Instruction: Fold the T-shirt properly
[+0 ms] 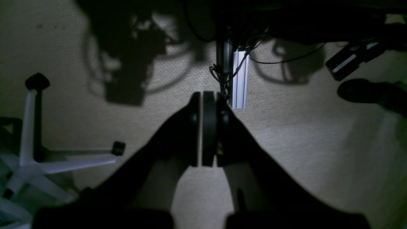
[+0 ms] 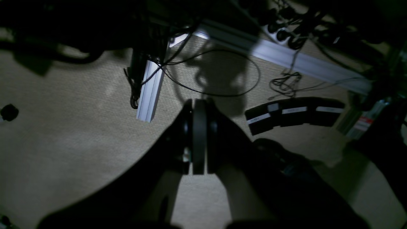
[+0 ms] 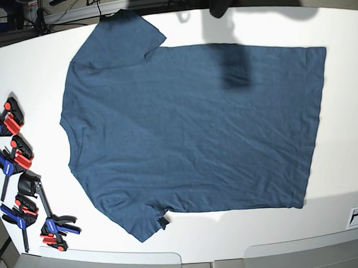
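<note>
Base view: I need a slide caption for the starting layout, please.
T-shirt spread flat on the white table, collar toward the clamps along one edge.

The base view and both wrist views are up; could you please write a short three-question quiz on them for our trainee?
1. True or false: the T-shirt lies spread flat on the white table, with nothing folded over yet.
2. Along which edge of the base view do the red and blue clamps lie? A) left B) right C) top
3. Fill in: in the wrist views the left pincer and the right pincer are both ____ and hold nothing, over the beige floor.

Key: 1 true; 2 A; 3 shut.
</note>
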`<state>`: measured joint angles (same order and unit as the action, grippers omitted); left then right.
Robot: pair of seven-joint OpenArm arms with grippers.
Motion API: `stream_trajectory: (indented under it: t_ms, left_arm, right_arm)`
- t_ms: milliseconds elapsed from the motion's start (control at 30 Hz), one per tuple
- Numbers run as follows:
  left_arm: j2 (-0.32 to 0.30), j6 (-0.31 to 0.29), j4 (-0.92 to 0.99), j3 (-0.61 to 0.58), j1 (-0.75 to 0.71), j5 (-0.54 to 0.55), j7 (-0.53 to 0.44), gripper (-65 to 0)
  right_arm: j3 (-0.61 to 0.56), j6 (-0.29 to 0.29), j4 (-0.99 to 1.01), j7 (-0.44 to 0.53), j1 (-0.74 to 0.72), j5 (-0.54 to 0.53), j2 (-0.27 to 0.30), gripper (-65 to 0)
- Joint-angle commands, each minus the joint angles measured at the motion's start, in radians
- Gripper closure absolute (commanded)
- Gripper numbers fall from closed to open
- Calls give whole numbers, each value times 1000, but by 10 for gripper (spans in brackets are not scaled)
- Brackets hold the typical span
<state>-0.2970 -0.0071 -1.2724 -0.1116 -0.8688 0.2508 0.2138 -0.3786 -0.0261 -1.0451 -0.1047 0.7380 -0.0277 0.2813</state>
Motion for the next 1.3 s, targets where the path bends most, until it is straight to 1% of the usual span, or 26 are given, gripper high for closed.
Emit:
stream_trajectory:
  t_ms: [0,133,200,267,400,500,567,667,767,900,1033,1133,1267]
  left_arm:
    - [-9,-1,-32,1,-32,2,4,0]
    - [-24,-1,-132,1,-77,1,93,0]
    - [-43,-1,-176,1,-97,2,134,0]
    - [-65,-1,-215,2,-120,2,154,0]
    - [-113,-1,-289,2,-179,1,157,0]
    - [-151,-1,-342,2,-225,1,161,0]
    - [-161,-1,-378,17,-257,0,166,0]
    - [-161,-4,-438,69,-301,1,169,0]
    - [-161,-17,-507,142,-336,2,171,0]
    - [-161,-60,-604,249,-368,7,203,0]
    - [-161,-108,-678,346,-375,48,237,0]
    - [-161,-135,-712,399,-375,96,238,0]
    - [-161,-172,-732,436,-375,126,237,0]
  right_arm:
    - [0,-1,-40,10,32,-2,16,0]
    - [0,-5,-173,11,119,-2,69,0]
    - [0,-22,-236,11,164,-2,92,0]
    - [0,-45,-295,11,205,-1,112,0]
    - [0,-72,-412,10,283,-1,150,0]
    - [0,-74,-502,9,346,-1,180,0]
    - [0,-91,-559,10,385,-1,203,0]
    - [10,-114,-649,10,435,0,234,0]
    - [45,-117,-741,10,470,-1,242,0]
    - [104,-117,-859,10,500,-1,243,0]
    - [159,-116,-958,10,509,-2,242,0]
    - [201,-117,-1021,10,509,-61,242,0]
    - [273,-116,-1102,11,509,-157,241,0]
